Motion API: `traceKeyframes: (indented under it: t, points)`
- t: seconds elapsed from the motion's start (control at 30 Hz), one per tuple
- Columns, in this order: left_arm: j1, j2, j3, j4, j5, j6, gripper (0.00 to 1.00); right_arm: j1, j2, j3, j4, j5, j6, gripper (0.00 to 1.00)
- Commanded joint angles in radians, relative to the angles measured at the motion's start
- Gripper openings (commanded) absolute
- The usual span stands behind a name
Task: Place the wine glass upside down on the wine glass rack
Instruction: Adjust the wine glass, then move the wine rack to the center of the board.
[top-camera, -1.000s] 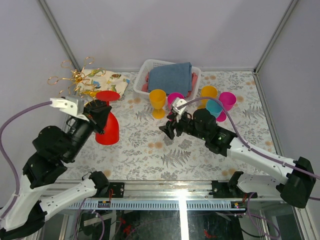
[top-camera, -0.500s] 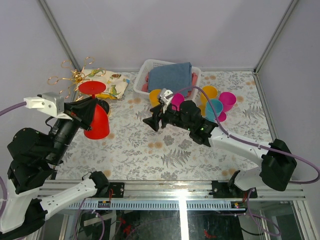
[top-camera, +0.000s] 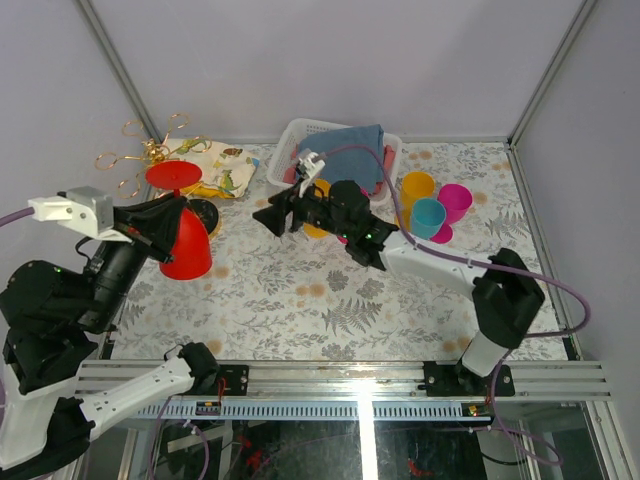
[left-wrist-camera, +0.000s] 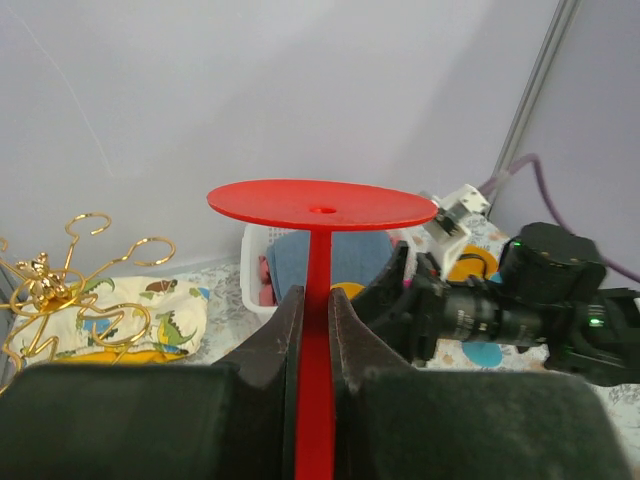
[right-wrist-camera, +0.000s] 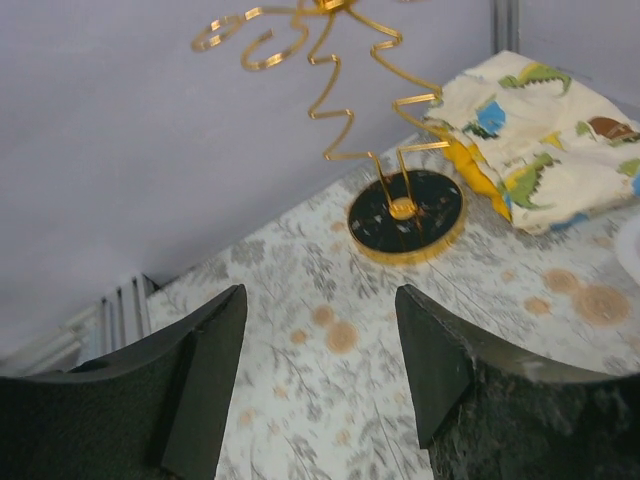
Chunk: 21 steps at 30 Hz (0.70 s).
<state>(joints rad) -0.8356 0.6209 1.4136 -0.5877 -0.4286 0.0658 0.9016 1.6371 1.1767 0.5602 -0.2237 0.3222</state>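
Since 1 second ago the left gripper (left-wrist-camera: 311, 335), jaws clenched on the stem of the inverted red wine glass (top-camera: 181, 240), has lifted it higher, near the gold wine glass rack (top-camera: 150, 155), partly covering its base. The right gripper (right-wrist-camera: 320, 370), jaws released and empty, has swung left across the white basket (top-camera: 300, 135).
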Motion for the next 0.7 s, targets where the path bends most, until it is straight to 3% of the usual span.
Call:
traceKeyframes:
  t: [0.0, 0.13, 0.37, 0.53, 0.57, 0.6, 0.67]
  points:
    - [0.005, 0.008, 0.058, 0.009, 0.008, 0.037, 0.00, 0.006, 0.107, 0.214, 0.083, 0.026, 0.194, 0.69]
    - [0.005, 0.001, 0.069, -0.003, -0.010, 0.038, 0.00, 0.006, 0.255, 0.424, -0.005, 0.030, 0.363, 0.71]
    - [0.006, -0.031, 0.072, -0.021, -0.042, 0.015, 0.00, 0.012, 0.490, 0.681, 0.011, 0.077, 0.693, 0.76]
    - [0.005, -0.041, 0.071, -0.042, -0.050, 0.005, 0.00, 0.044, 0.611, 0.879, -0.045, 0.115, 0.744, 0.87]
    - [0.005, -0.043, 0.072, -0.043, -0.053, 0.004, 0.00, 0.049, 0.628, 0.908, -0.052, 0.118, 0.745, 0.97]
    - [0.006, -0.045, 0.072, -0.044, -0.054, 0.002, 0.00, 0.053, 0.641, 0.927, -0.060, 0.123, 0.746, 1.00]
    - [0.006, -0.049, 0.074, -0.047, -0.057, 0.002, 0.00, 0.055, 0.649, 0.926, -0.060, 0.133, 0.757, 0.99]
